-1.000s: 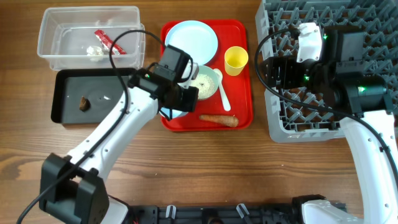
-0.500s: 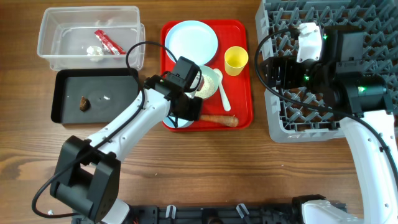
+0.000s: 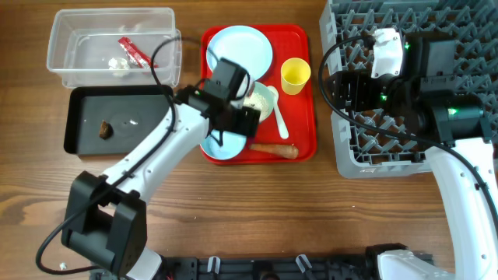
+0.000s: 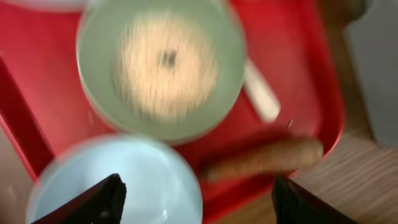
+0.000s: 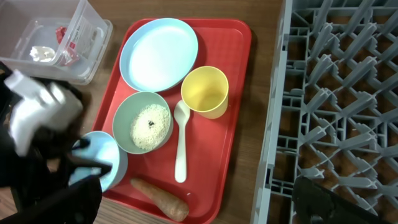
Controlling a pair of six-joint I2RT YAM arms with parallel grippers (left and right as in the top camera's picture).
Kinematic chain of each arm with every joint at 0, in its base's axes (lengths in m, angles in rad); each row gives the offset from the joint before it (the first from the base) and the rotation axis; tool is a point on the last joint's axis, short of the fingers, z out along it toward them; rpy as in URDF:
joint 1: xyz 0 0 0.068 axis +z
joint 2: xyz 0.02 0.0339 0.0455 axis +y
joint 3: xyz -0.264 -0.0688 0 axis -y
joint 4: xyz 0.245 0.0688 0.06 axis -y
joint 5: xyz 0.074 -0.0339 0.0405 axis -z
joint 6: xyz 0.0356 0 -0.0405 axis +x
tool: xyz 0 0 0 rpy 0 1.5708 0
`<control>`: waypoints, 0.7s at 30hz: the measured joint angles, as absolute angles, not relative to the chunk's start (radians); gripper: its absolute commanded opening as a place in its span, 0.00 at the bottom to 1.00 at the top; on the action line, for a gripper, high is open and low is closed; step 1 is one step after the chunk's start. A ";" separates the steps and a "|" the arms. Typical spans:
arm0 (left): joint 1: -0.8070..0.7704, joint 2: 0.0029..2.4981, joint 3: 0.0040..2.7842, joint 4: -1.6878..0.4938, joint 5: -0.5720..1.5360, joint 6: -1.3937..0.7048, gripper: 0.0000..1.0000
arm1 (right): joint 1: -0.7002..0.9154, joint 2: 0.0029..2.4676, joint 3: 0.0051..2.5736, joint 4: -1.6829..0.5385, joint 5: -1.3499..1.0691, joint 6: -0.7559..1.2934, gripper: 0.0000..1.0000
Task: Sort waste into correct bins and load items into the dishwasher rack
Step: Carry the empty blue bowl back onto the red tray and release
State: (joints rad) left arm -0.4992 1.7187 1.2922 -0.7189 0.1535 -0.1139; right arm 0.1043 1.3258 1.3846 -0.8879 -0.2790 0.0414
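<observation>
Fingers point(image 4: 93, 202) of my left gripper point(image 4: 198, 200) sit in the two bottom corners of my left wrist view. They are spread wide and hold nothing. Right under them is the pale blue bowl point(image 4: 124, 186), at the edge of the red tray point(image 4: 37, 93). Just beside it lies the orange carrot point(image 4: 261, 158), also on the red tray. A bit further is the pale green bowl point(image 4: 99, 87) with white rice point(image 4: 165, 65) in it, touching the blue bowl. The white spoon point(image 4: 261, 93) lies next to the green bowl. Past those, the yellow cup point(image 3: 295, 75) stands upright and the pale blue plate point(image 3: 240, 52) lies flat at the far end of the red tray. Off to my left is the black tray point(image 3: 124, 141) with the brown lump point(image 3: 104, 128) inside. Behind it is the clear tub point(image 3: 78, 47), with the red wrapper point(image 3: 136, 53) and the white scrap point(image 3: 118, 64) in it. My right gripper point(image 5: 196, 205) hangs over the grey dishwasher rack point(image 5: 336, 93), well apart from the red tray, with its fingers wide apart and nothing in them.
</observation>
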 measured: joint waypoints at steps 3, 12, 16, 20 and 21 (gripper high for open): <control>-0.498 1.719 1.317 -0.647 0.154 -0.006 0.80 | 0.104 1.326 1.385 -0.882 -0.279 0.042 1.00; -0.499 1.844 1.318 -0.548 0.153 0.282 0.70 | 0.104 1.326 1.385 -0.882 -0.279 0.042 1.00; -0.509 1.880 1.318 -0.515 0.136 0.319 0.69 | 0.104 1.326 1.385 -0.882 -0.279 0.042 1.00; -0.526 1.900 1.318 -0.508 0.123 0.337 0.66 | 0.104 1.326 1.385 -0.882 -0.279 0.042 1.00; -0.530 1.906 1.318 -0.507 0.122 0.339 0.64 | 0.104 1.326 1.385 -0.881 -0.279 0.042 1.00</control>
